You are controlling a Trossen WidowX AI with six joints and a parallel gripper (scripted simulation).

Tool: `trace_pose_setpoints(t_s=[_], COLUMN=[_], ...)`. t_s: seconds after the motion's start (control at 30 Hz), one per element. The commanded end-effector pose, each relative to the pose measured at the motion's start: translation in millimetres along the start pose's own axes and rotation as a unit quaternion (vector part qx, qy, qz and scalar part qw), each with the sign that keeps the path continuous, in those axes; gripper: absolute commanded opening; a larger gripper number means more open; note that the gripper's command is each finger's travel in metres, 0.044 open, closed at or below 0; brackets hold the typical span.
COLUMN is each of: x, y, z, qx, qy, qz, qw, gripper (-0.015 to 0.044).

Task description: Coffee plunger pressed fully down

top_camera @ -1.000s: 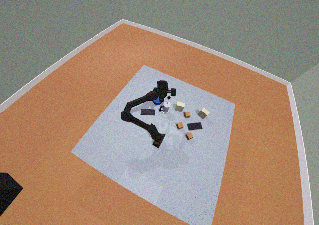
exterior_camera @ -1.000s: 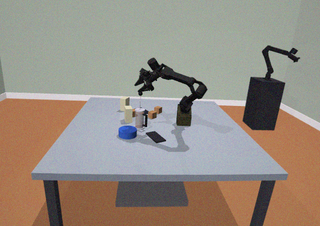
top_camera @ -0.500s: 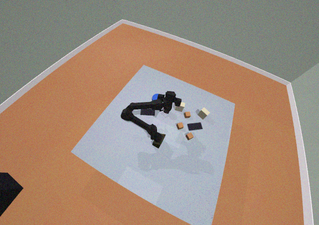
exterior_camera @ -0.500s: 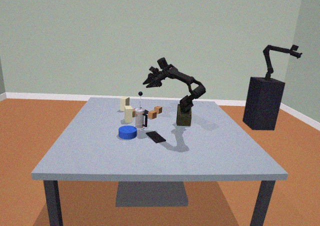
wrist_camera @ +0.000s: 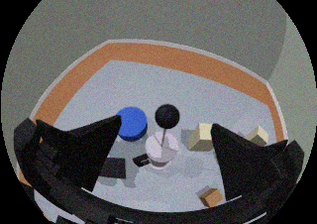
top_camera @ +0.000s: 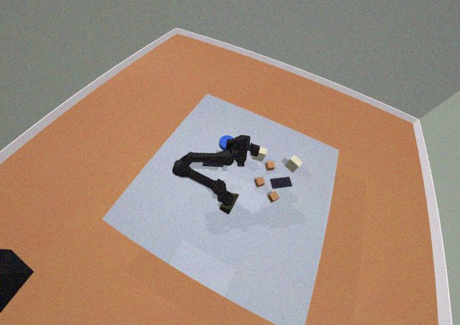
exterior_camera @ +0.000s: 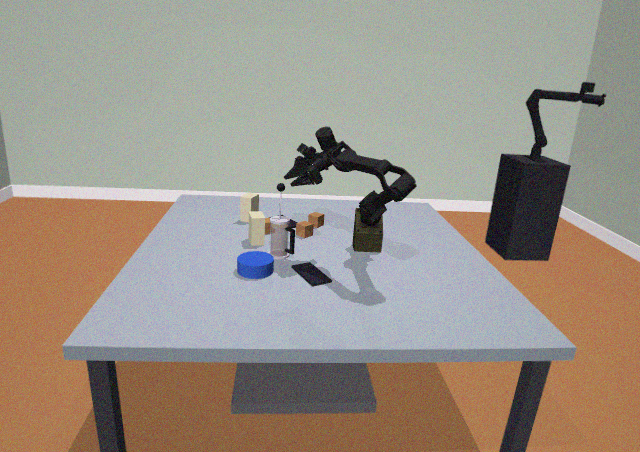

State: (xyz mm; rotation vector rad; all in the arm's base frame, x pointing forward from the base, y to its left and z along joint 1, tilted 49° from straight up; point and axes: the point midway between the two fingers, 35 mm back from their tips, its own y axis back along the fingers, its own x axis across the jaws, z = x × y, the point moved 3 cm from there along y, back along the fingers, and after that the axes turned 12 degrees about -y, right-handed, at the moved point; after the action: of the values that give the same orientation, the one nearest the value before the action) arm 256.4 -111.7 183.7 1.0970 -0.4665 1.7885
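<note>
The coffee press (exterior_camera: pixel 279 239) (wrist_camera: pixel 160 155) stands upright on the table, its black handle (exterior_camera: pixel 292 240) (wrist_camera: pixel 142 160) towards the arm's base side. The plunger is up: its thin rod (exterior_camera: pixel 280 202) rises well above the lid, with a black ball knob (exterior_camera: pixel 280 186) (wrist_camera: pixel 167 116) on top. My gripper (exterior_camera: pixel 288 181) (wrist_camera: pixel 166 124) is open and empty. In the exterior view its fingertips are close to the knob, slightly above and to the right. In the wrist view the knob appears between the two fingertips; contact is not visible. In the top view the arm hides the press.
A blue disc (top_camera: pixel 224 142) (exterior_camera: pixel 255 265) (wrist_camera: pixel 132 123) and a dark flat slab (exterior_camera: pixel 311 274) (wrist_camera: pixel 113 168) lie near the press. Two cream blocks (exterior_camera: pixel 256 228) (top_camera: pixel 294 163) stand beyond. Three orange cubes (top_camera: pixel 259 181) (exterior_camera: pixel 305 229) and another dark slab (top_camera: pixel 281 182) are also on the table.
</note>
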Motion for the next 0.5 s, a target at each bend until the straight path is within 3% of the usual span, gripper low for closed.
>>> trace_pose_setpoints(t_s=[0.0, 0.47], x=[-2, -1], y=[-6, -29], z=[-2, -1], qx=[0.001, 0.000], qy=[-0.004, -0.004], qz=[-0.002, -0.001], qw=[1.000, 1.000], gripper=[0.0440, 0.0440])
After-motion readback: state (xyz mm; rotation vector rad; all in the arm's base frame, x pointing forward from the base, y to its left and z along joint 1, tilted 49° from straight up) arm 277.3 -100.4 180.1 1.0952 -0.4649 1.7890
